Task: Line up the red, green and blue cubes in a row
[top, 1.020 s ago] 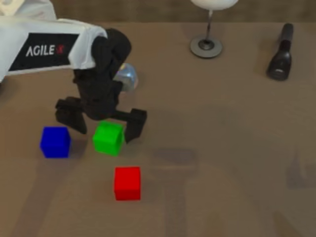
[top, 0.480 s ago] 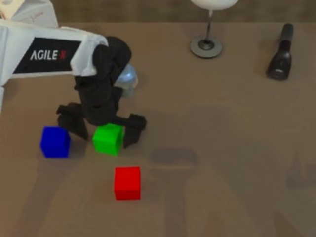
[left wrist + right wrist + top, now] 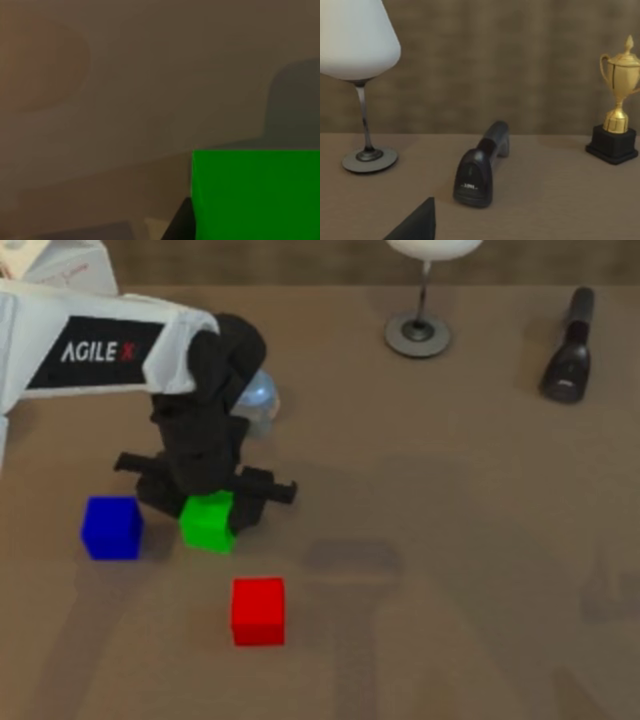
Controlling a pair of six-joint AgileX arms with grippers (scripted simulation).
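Note:
The green cube rests on the table at the left, and my left gripper is shut on it from above. In the left wrist view the green cube fills the near corner, with one dark finger pressed against its side. The blue cube sits just left of the green one, a small gap between them. The red cube lies nearer the front edge, a little right of the green cube. My right arm is outside the top view; only a dark corner of its gripper shows in its wrist view.
A wine glass and a black handheld scanner stand at the back right. A white carton is at the back left corner. A bluish round object lies behind the left arm. A gold trophy stands beyond the scanner.
The left gripper's fingers have come together from either side of the green cube and now grip it. The cube has shifted slightly to the left. The blue and red cubes have not moved.

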